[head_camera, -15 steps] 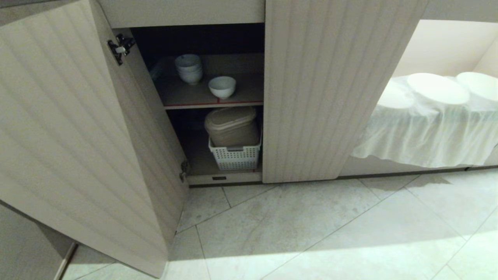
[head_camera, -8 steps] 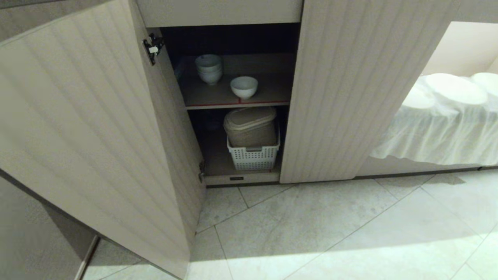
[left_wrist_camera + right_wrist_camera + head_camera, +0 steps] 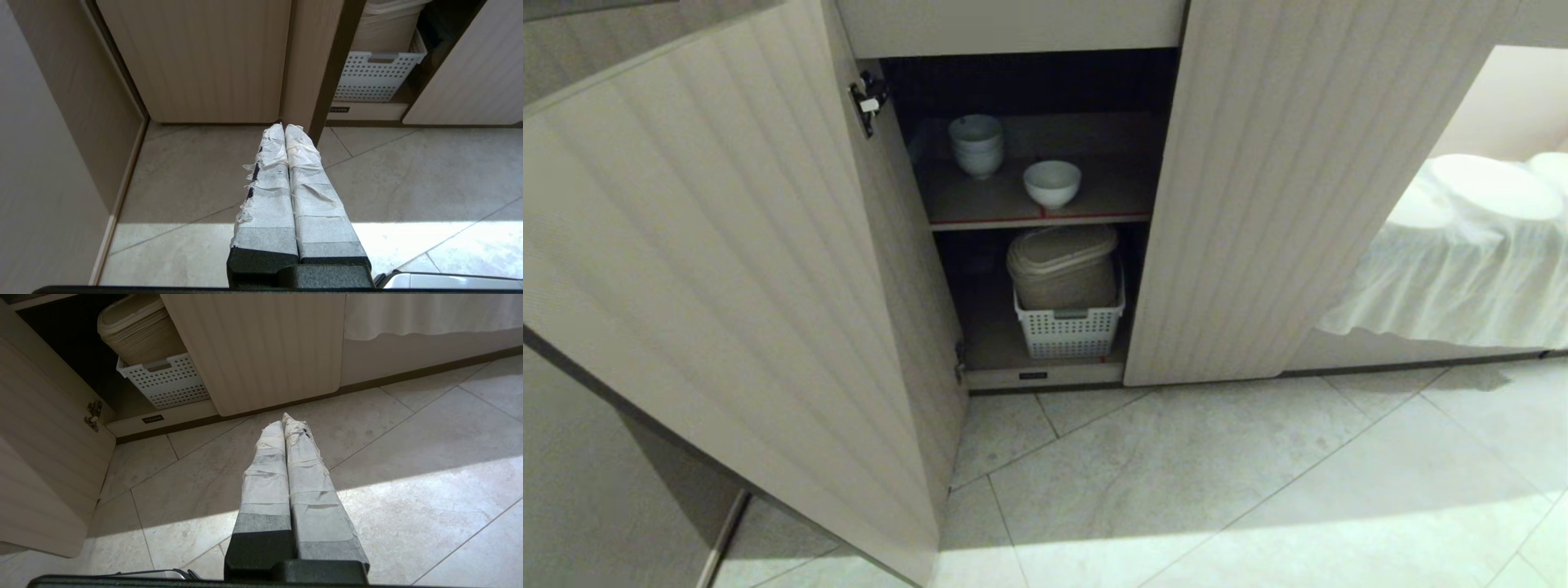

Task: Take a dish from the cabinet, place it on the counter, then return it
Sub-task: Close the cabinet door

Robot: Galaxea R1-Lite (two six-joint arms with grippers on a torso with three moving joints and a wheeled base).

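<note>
Right, the dish sits on the upper shelf of the cabinet, beside a stack of bowls, its rear in shadow. Left gripper and right gripper hang above the floor, fingers pressed together, empty.

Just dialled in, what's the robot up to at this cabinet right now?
Nothing is being handled yet. The low beige fluted cabinet stands open, and the small white round bowl sits beside a stack of bowls on its red-edged upper shelf. The left gripper and right gripper are shut and empty, over the floor.
</note>
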